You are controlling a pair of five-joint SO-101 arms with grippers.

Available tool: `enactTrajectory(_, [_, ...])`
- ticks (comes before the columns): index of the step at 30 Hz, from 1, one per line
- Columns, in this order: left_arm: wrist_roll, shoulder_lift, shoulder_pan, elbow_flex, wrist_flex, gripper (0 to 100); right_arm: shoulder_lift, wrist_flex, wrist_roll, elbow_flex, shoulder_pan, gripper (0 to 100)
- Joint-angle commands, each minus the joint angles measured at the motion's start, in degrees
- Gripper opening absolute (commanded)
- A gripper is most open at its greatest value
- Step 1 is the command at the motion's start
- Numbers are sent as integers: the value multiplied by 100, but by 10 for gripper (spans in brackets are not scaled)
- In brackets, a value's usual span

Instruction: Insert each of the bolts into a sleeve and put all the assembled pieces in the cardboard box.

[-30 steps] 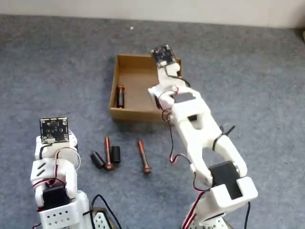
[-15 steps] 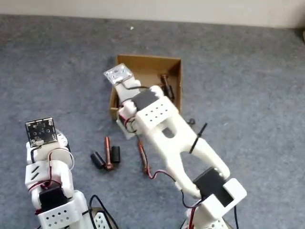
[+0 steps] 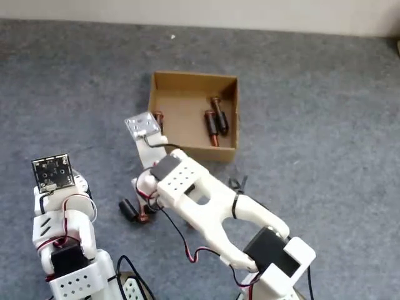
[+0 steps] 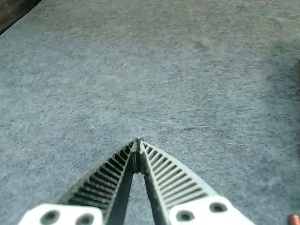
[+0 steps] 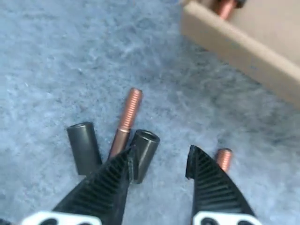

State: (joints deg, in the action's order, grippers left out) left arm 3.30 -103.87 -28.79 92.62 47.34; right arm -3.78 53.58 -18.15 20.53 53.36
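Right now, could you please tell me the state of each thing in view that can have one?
Left end effector: shut, empty.
Right end effector: open, empty.
Cardboard box: open-topped, partly filled.
Assembled pieces: bolts sleeved, lying in the box.
Loose sleeves: empty, lying on the carpet.
Loose bolts: unsleeved, lying on the carpet.

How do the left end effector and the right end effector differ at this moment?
The left end effector is shut, its tips touching; the right end effector is open. The left one hangs over plain carpet; the right one is by a black sleeve and a loose bolt, near the cardboard box. Both hold nothing.
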Motion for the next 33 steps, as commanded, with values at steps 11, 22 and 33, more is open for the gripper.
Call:
enactTrajectory(11, [-79, -48, -57, -101, -158, 21, 75, -505, -88, 330, 541, 156])
enactTrajectory(22, [-70, -48, -57, -92, -158, 21, 66, -1182, -53, 1015, 242, 156])
enactTrajectory(33, [-62, -48, -31, -84, -158, 21, -655, -927, 149, 954, 48, 6])
